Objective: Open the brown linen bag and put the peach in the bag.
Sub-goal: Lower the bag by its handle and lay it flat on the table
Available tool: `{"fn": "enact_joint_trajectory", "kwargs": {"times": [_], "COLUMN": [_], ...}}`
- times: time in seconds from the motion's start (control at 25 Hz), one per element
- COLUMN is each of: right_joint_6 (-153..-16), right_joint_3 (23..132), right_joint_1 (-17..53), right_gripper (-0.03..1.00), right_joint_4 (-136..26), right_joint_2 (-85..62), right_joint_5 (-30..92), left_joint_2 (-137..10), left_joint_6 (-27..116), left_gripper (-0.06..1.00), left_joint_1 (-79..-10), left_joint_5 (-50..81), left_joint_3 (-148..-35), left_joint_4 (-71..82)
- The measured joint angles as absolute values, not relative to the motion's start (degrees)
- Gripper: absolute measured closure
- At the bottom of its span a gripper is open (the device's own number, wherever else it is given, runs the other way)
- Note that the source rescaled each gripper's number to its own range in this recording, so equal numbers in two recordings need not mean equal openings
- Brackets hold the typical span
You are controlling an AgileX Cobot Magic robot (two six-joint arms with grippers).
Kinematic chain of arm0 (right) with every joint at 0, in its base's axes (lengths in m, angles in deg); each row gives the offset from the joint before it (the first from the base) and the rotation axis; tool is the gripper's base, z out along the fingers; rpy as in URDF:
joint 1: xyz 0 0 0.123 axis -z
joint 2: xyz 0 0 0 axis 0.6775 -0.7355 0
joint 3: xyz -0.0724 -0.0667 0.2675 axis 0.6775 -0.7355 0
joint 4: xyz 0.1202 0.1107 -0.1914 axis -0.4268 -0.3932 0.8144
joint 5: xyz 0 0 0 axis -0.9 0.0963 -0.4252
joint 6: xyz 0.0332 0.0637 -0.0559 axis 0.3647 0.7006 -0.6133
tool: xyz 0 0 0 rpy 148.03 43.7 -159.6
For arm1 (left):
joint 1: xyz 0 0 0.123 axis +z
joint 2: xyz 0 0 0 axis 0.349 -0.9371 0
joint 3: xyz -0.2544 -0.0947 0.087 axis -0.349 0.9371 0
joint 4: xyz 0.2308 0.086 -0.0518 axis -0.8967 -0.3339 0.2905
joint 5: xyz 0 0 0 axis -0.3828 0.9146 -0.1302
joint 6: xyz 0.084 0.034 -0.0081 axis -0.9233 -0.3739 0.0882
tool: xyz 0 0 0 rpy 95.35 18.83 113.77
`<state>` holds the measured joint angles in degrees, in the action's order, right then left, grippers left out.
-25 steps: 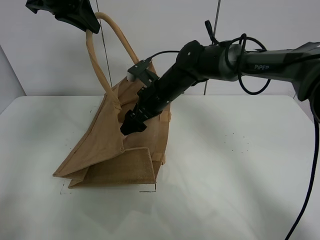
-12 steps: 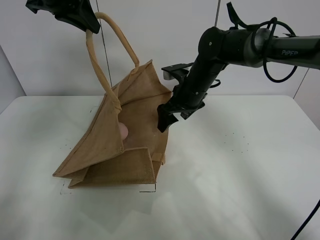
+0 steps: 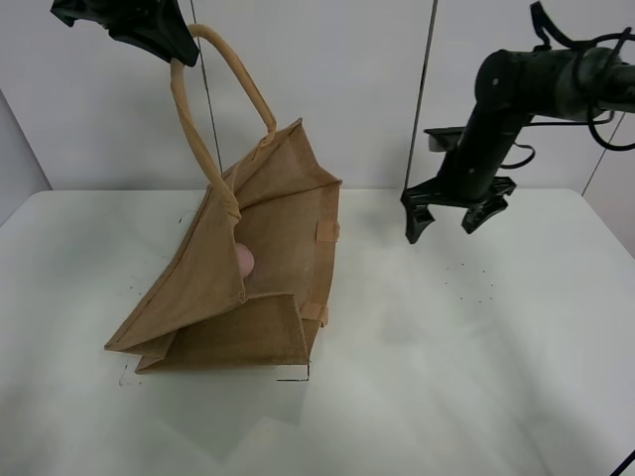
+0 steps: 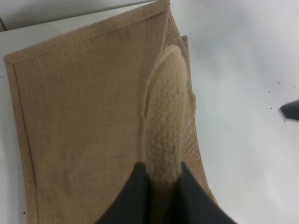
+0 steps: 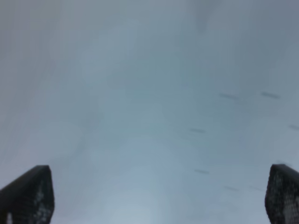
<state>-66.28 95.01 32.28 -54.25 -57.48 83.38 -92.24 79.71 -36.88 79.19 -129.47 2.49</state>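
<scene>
While the left gripper (image 3: 177, 55) hung high at the top left of the overhead view, its 2 fingers (image 4: 135, 196) were pinched on the beige loop handle (image 3: 213, 109) of the brown linen bag (image 3: 278, 208). The left wrist view showed the dark fingers pressed to either side of the knitted cord, with the bag's coarse tan wall spread below.

Handle taut. Bag hoisted by that 1 loop and tilted, its lower edge resting on the white table (image 3: 476, 357), its mouth gaping toward the right of the overhead view.

Peach (image 3: 244, 260) lay inside the bag – a pale pink curve showing in the opening, partly hidden behind the edge of the near wall.

Right gripper (image 3: 443, 230) hung above the table to the right of the bag, well apart from it and pointing down. Fingers spread wide, gripping nothing; the right wrist view showed 2 dark tips at opposite edges with blurred bare tabletop between them. A few small dark specks (image 3: 466, 283) marked the table near that gripper.
</scene>
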Motion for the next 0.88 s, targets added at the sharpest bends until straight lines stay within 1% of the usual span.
{"fn": "enact_joint_trajectory", "kwargs": {"times": [0.24,0.4,0.52,0.64,0.72,0.88], "right_joint_6": [-65.5,-65.5,-66.2,-66.6,-66.8,-67.2], "right_joint_3": [95.0,95.1,94.8,91.8,88.1,77.6], "right_joint_1": [42.5,46.8,47.9,48.0,48.0,48.0], "right_gripper": [-0.03,-0.03,-0.03,-0.03,-0.03,-0.03], "right_joint_4": [-51.3,-50.8,-49.9,-48.7,-48.4,-48.4], "right_joint_2": [-57.5,-57.5,-57.4,-55.9,-54.0,-48.2], "right_joint_5": [85.3,88.9,90.6,90.7,90.7,90.8], "left_joint_2": [-92.2,-92.2,-92.2,-92.2,-92.2,-92.2], "left_joint_6": [79.7,79.7,79.7,79.7,79.6,79.4], "left_gripper": [0.94,0.94,0.94,0.94,0.94,0.94], "left_joint_1": [-36.9,-36.9,-36.9,-36.9,-36.9,-36.9], "left_joint_5": [79.2,79.2,79.2,79.2,79.2,79.2], "left_joint_3": [-129.5,-129.5,-129.5,-129.5,-129.5,-129.5], "left_joint_4": [2.5,2.5,2.5,2.5,2.5,2.5]}}
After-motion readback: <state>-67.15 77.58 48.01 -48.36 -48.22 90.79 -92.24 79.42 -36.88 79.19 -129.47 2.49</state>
